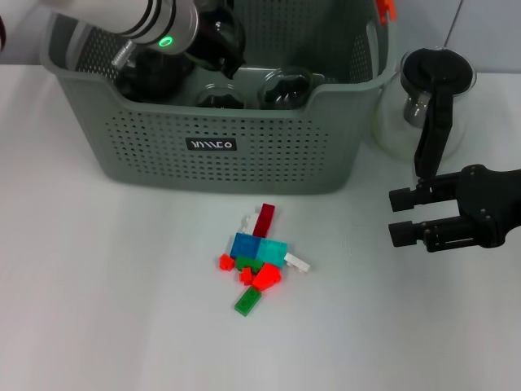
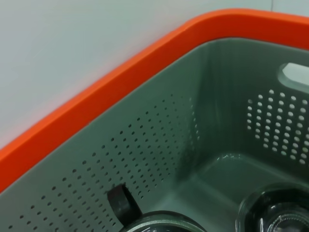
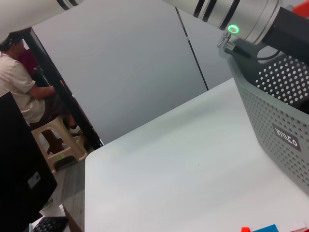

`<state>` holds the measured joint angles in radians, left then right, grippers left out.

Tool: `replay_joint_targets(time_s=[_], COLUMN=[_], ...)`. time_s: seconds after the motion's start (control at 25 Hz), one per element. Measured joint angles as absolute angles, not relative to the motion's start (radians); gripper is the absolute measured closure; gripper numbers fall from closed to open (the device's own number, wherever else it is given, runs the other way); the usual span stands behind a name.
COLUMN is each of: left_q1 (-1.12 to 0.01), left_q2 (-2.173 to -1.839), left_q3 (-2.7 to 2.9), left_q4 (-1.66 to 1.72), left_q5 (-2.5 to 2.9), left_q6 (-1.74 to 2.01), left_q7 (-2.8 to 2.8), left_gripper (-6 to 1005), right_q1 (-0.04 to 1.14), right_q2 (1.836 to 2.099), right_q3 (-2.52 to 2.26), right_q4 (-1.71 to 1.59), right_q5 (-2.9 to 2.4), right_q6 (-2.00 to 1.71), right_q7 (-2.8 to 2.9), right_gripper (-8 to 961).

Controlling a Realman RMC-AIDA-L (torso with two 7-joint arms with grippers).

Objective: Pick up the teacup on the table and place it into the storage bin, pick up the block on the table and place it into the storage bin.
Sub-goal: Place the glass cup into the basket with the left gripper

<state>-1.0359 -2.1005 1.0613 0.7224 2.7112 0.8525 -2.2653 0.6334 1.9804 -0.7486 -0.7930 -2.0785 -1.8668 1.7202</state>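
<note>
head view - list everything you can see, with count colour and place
storage bin: one, grey-green with orange clips, at the table's back
glass cups: at least three, dark clear glass, inside the bin
glass pot: one, clear with black lid and handle, right of the bin
blocks: a small pile, about ten, red, blue, teal, green and white, on the table in front of the bin
table: one, white
left gripper: black, over the bin's inside; grip hidden
right gripper: black, open, well above the table right of the blocks
</note>
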Motion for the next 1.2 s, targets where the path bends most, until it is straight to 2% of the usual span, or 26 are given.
replay_joint_targets(time_s=[1.2], left_q1=[-1.037], left_q2=[-2.116], left_q3=[1.071], left_q4=[0.733], left_q5=[2.772], left_q6=[0.888], left_q7=[-2.266], left_gripper=[934], right_q1=[0.638], right_q2=[1.982], right_q3=[-0.749], right_q4=[-0.794], right_q5=[-2.078], right_q6=[-1.865], right_q7=[1.720], right_gripper=[265])
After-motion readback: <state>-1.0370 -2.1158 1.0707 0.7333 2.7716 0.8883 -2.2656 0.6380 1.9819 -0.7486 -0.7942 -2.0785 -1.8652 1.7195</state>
